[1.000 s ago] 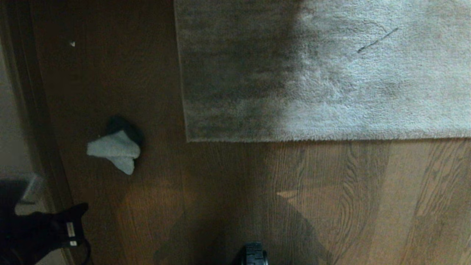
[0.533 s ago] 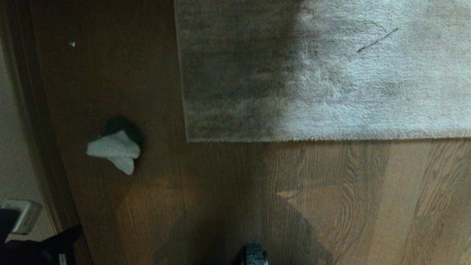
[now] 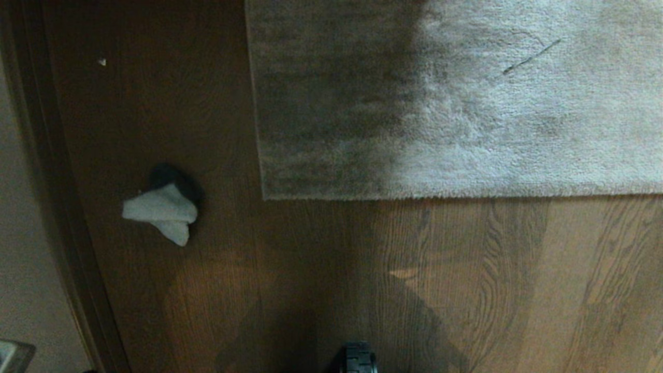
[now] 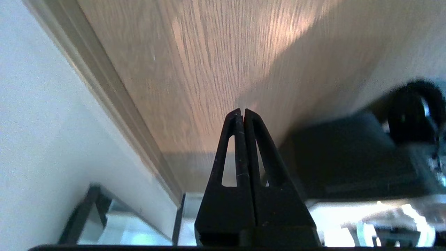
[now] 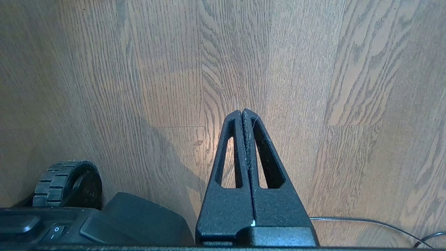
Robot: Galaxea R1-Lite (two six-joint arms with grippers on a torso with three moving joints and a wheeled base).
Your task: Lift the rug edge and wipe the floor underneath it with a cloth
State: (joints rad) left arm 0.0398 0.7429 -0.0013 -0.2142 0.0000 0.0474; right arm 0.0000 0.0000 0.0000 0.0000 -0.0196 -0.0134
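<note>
From the head camera I see only a bit of the left arm, at the bottom left corner, and the cloth (image 3: pixel 161 212) bunched on the floor (image 3: pixel 321 269) at nine o'clock, well apart from the rug edge (image 3: pixel 445 196), which lies flat from centre toward three. My left wrist view alone shows the left end effector (image 4: pixel 241 112) pinched together, empty, near a pale wall (image 4: pixel 41 115) and its skirting (image 4: pixel 115 101). The right end effector (image 5: pixel 241 113) is likewise closed and empty over bare boards, with a wheel (image 5: pixel 66 183) and a thin cable (image 5: pixel 369 223) beside it.
</note>
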